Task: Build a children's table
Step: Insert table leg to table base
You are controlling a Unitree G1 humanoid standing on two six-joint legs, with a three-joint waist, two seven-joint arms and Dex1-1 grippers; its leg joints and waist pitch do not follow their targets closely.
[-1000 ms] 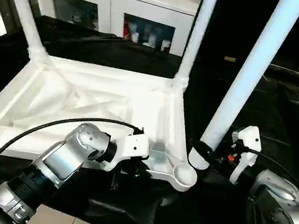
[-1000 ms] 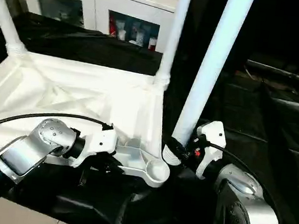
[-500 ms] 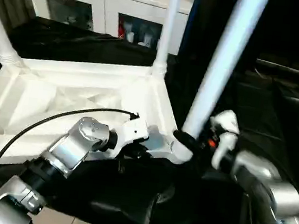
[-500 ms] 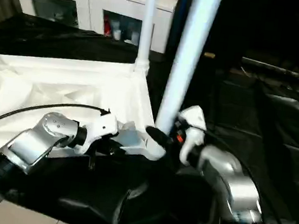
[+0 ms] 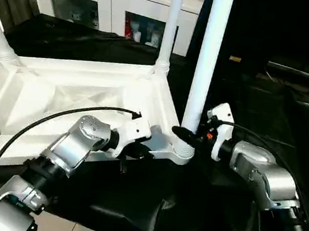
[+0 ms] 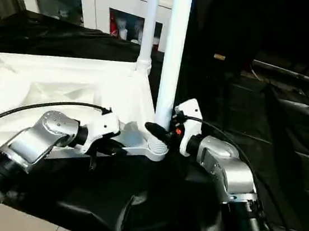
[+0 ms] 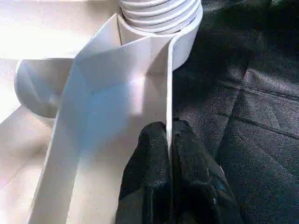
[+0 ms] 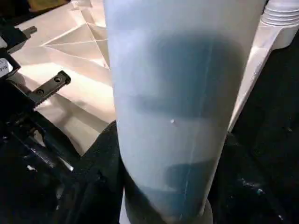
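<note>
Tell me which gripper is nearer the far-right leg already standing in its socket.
Right. The right gripper, clamped on the near leg, sits closer to that far leg; the left gripper pinches the tabletop rim.

One tabletop [image 5: 61,95], apparently three upright legs [image 5: 206,65].

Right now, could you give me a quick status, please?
Left pincer shut on tabletop rim. Right pincer shut on leg, upright in near corner socket.

My left gripper [image 7: 169,140] pinches the tabletop's rim [image 7: 169,84], fingers closed on it. My right gripper [image 5: 188,135] clamps the upright leg [image 5: 205,71] low down, forearm reaching in.
</note>
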